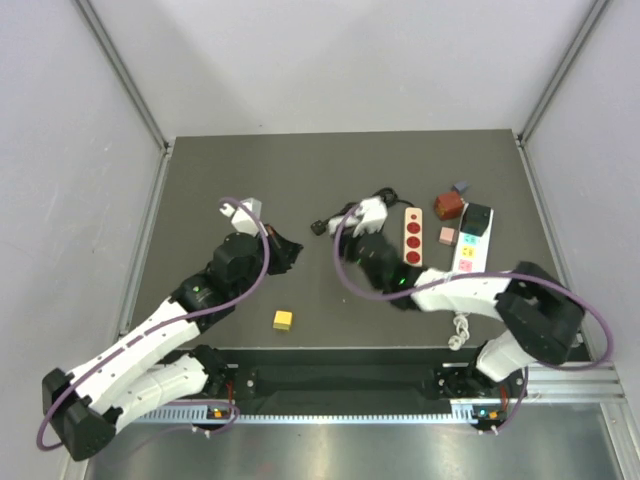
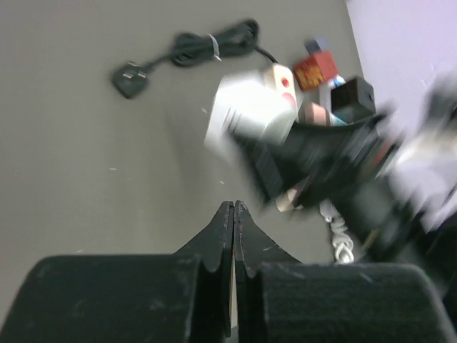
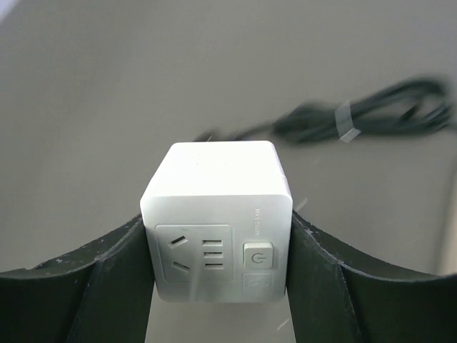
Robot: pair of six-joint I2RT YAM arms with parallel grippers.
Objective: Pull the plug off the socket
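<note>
The white plastic cube socket point(image 3: 214, 179) is gripped by the right end effector point(image 3: 218, 236); the black plug point(image 2: 131, 78) lies detached, to the right of the closed, empty left end effector point(image 2: 234, 214).

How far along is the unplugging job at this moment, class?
Done, it seems: the black plug lies loose on the table, and the white cube socket shows empty slots on its visible face. In hand: the right tool grips the socket by its sides; the left tool is shut on nothing. Left: probably only setting the socket down.
</note>
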